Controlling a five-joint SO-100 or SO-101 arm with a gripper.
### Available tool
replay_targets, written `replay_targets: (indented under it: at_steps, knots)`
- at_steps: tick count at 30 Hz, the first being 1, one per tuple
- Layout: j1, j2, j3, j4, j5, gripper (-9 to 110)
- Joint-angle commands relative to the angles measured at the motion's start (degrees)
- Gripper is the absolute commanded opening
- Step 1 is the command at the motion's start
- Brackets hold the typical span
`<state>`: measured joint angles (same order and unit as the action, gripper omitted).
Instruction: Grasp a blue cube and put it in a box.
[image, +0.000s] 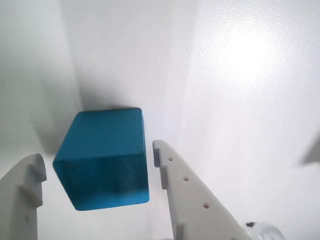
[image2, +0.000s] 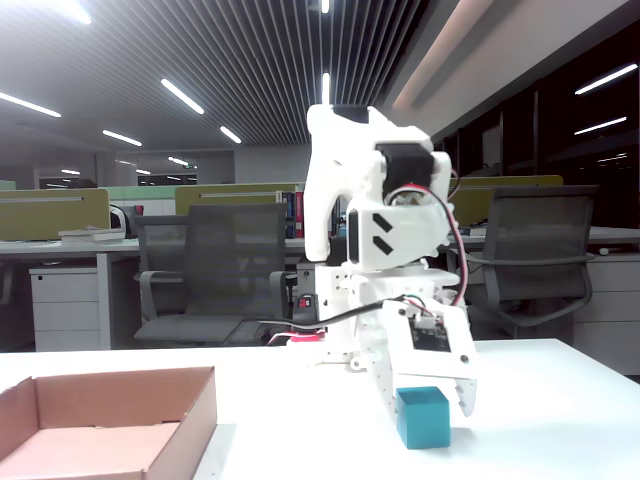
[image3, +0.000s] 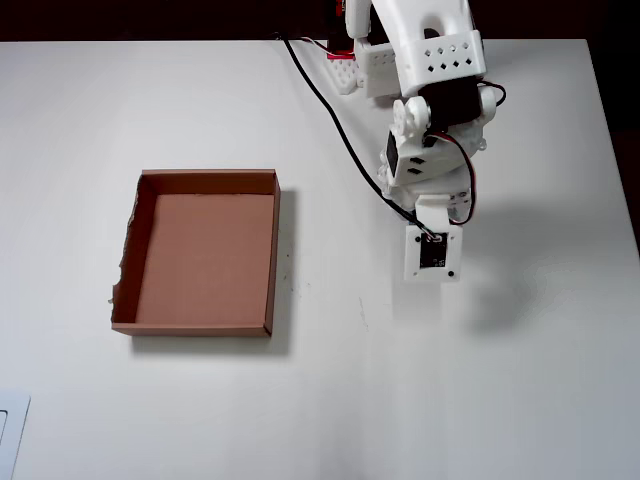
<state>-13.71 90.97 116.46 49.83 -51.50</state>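
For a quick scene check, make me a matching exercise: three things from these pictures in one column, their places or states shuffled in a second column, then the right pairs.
Column one:
1. blue cube
2. box
3. end effector

Column two:
A. empty, lidless, left of the arm in the overhead view
B. open, a finger on each side of the cube
C. on the white table, between the fingers, hidden under the arm in the overhead view

Pairs: 1-C, 2-A, 3-B
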Motion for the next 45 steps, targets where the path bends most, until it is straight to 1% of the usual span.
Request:
replay_targets:
  at_steps: [1, 23, 37, 45]
  knots:
    - [-0.3, 0.4, -0.1, -0.6, 0.6, 26]
    - [-1.8, 1.0, -0.4, -0.5, 3.8, 15]
    - [0.2, 3.3, -3.3, 1.5, 6.6, 15]
    - [3.0, 5.9, -7.7, 5.1, 7.5, 15]
